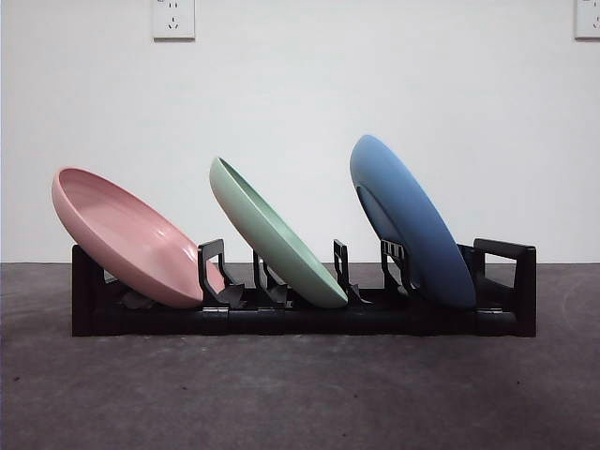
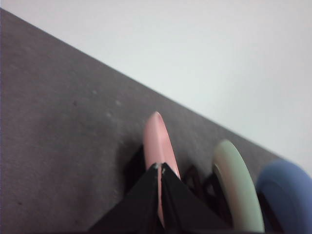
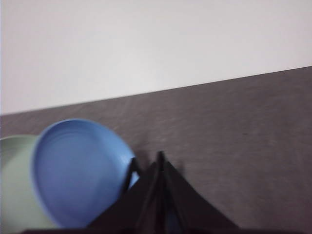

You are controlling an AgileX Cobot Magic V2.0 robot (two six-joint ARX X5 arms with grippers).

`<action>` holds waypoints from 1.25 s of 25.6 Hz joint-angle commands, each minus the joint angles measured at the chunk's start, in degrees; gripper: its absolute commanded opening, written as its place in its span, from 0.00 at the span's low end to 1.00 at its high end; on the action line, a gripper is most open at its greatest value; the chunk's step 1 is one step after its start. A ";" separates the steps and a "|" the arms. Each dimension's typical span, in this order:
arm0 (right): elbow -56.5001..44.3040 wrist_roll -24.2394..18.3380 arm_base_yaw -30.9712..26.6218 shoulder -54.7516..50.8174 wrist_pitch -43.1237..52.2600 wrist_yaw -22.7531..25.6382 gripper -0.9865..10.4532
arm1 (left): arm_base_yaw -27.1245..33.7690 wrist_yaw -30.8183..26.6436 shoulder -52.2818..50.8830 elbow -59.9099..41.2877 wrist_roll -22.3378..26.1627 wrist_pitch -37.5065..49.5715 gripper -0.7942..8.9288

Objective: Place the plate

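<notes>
Three plates lean in a black rack on the dark table: a pink plate at the left end, a green plate in the middle, a blue plate at the right. No arm shows in the front view. My left gripper is shut and is held back from the rack, pointing nearly level towards the pink plate, holding nothing; the green plate and blue plate lie beyond it. My right gripper is shut and empty, held back from the rack, pointing nearly level towards its right end beside the blue plate.
A white wall stands right behind the rack, with power sockets high on it. Dark table surface stretches in front of the rack.
</notes>
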 commanded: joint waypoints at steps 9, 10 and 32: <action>20.59 -5.07 1.31 18.62 -13.42 -13.46 0.10 | -0.35 7.28 16.11 20.11 15.89 -20.59 0.09; 22.18 -5.95 1.77 19.98 -15.04 -13.68 0.10 | -0.48 7.72 17.29 21.20 16.90 -22.03 0.09; 35.17 -13.73 11.69 34.42 -30.27 -10.01 0.37 | -5.79 8.85 32.30 32.20 26.95 -37.11 0.41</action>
